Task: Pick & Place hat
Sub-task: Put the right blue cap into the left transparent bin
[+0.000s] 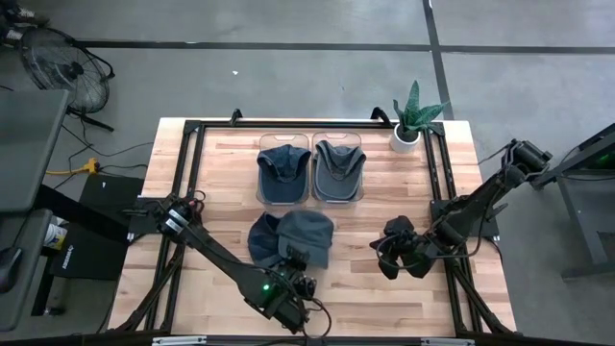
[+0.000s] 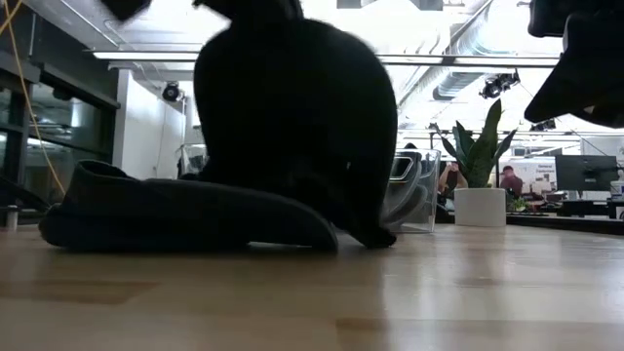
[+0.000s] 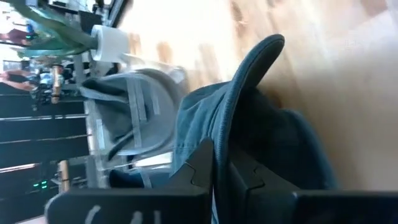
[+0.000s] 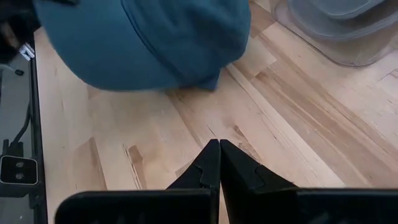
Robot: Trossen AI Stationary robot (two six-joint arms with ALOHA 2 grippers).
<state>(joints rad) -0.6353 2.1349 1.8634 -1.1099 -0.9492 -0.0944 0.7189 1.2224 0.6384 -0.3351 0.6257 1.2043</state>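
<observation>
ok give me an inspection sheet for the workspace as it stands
surface: wooden table, bare wood between things.
job's things: blue hat held up by the left gripper near the front, a darker blue hat on the table beside it; two clear bins at the back, one holding a dark blue cap, the other a grey cap.
clutter: potted plant at the back right corner.
grippers: left gripper shut on the blue hat's edge; right gripper shut, empty, over bare wood beside the hat.
cables: yellow cable on the floor, left of the table.
surroundings: fan on the floor at left; people at desks far behind in the low view.
</observation>
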